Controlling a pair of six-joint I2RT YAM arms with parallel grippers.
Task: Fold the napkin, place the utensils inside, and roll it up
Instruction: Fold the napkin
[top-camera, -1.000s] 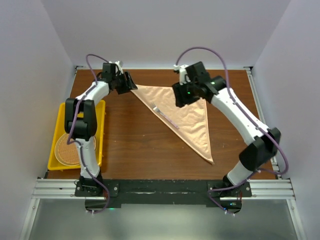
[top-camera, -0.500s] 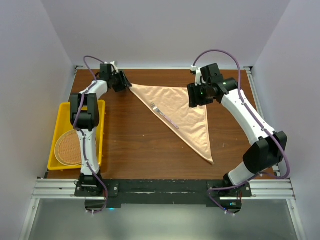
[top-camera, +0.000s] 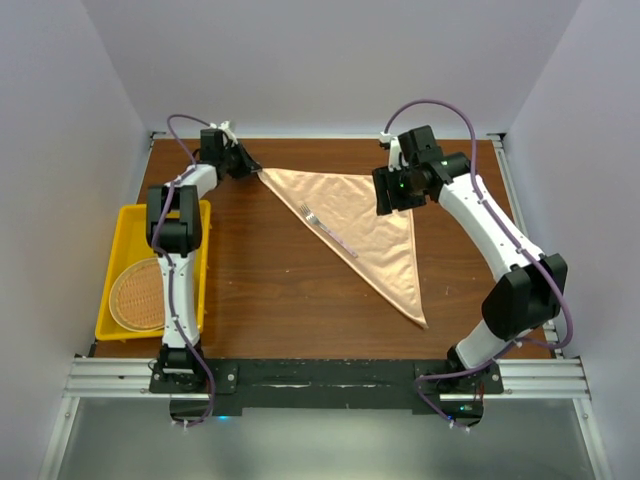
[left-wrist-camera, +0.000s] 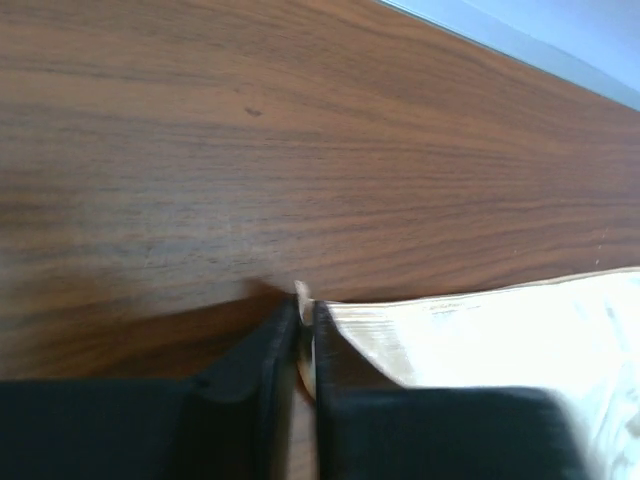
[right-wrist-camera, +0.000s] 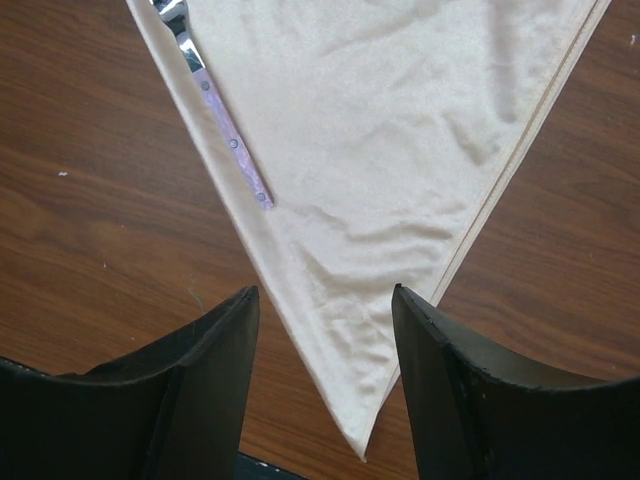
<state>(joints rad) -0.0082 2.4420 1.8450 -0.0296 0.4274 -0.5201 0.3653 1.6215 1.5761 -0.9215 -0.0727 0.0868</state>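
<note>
**Top external view: folded napkin on a walled wooden table**

Pale walls (top-camera: 330, 60) close in the brown wood-grain table (top-camera: 280, 290). The napkin (top-camera: 370, 215) lies far-centre as a flat triangle, with the fork (top-camera: 328, 230) along its slanted left edge. The left gripper (top-camera: 250, 168) is clamped on the napkin's far-left corner. The right gripper (top-camera: 392, 197) hangs spread over the far-right corner. A yellow tray (top-camera: 120, 225) at the left holds a wicker mat (top-camera: 140, 297).

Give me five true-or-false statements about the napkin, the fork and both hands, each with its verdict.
1. The napkin lies folded into a triangle. True.
2. The fork lies on bare wood. False: it lies on the napkin, by its long edge.
3. The left hand is shut on a napkin corner. True.
4. The right hand grips the fork. False: it is open and holds nothing.
5. The woven mat sits in the yellow tray. True.
</note>
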